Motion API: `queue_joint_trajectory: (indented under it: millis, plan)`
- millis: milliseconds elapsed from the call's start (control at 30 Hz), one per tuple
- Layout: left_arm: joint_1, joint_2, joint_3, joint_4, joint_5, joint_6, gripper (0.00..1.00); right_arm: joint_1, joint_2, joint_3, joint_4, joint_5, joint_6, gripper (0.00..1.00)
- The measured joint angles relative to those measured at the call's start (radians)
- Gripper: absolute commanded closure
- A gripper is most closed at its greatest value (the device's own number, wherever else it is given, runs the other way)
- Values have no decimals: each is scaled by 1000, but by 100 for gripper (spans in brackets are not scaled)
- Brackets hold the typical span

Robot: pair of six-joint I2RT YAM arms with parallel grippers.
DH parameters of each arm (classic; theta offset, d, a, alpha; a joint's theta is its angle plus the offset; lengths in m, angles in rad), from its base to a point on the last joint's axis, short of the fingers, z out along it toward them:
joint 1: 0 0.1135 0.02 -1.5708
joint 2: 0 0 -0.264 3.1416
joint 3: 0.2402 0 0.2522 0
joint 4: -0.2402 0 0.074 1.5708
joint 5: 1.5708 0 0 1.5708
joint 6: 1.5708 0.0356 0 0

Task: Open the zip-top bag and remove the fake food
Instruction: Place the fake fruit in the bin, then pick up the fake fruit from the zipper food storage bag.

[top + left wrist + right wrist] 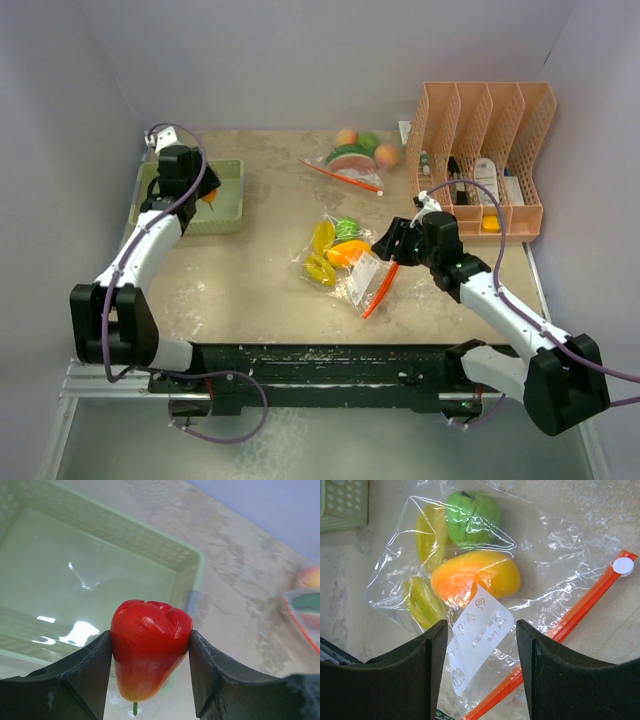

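Note:
My left gripper is shut on a glossy red toy pepper, one piece of the fake food, and holds it over the near corner of a green basket. In the top view this gripper hangs above the basket. The zip-top bag lies flat on the table with green, yellow, orange and yellow-green pieces inside. Its orange zip strip ends in a white slider. My right gripper is open just above the bag's white label.
A second bag with food lies at the back, with two peach pieces inside it. A peach-coloured slotted organizer holding bottles stands at the back right. White walls close in the table.

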Motion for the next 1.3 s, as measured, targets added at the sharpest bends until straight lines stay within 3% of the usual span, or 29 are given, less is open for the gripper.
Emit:
queue_joint_trajectory:
  millis: [133,200,533,733,933,1167,1300]
  plan:
    - [50,68,15,-34,-9,-2,16,0,0,0,0,-2,-2,40]
    - [50,88,26,-52,-10,-1,1,0,0,0,-1,-2,-2,40]
    - [35,122,102,-32,30,-4,1,0,-49,-21,-16,7,-5,40]
    - [-181,98,60,23,31,0,1,-26,-101,-115,-6,-20,74,42]
    - [-393,109,-44,122,116,-18,1,-46,-285,-237,-24,-58,207,62]
    - [-455,187,-126,177,146,-56,6,-50,-478,-285,-111,-38,339,80]
    - [-497,229,-130,201,155,-71,17,-52,-486,-329,-120,-35,407,92]
